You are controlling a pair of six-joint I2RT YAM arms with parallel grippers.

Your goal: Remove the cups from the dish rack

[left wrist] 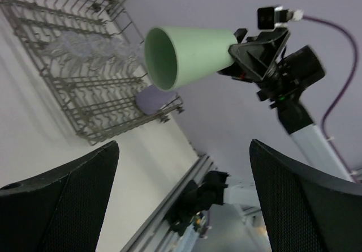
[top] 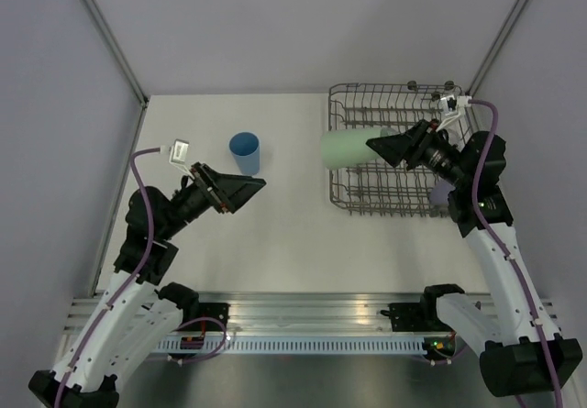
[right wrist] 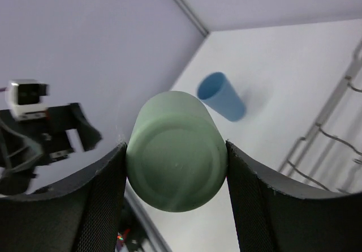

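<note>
My right gripper [top: 381,145] is shut on the pale green cup [top: 345,148] by its base and holds it on its side in the air over the left edge of the dish rack [top: 404,96], mouth pointing left. The cup fills the right wrist view [right wrist: 175,158] and shows in the left wrist view [left wrist: 184,54]. The blue cup [top: 245,153] stands upright on the table, also in the right wrist view [right wrist: 222,96]. The lavender cup [top: 440,196] sits at the rack's near right corner. Clear glasses [left wrist: 85,48] lie in the rack. My left gripper [top: 249,188] is open and empty, near the blue cup.
The rack stands at the table's far right, against the right wall. The white table [top: 275,234] lies between the arms. A metal rail [top: 303,316] runs along the near edge by the arm bases.
</note>
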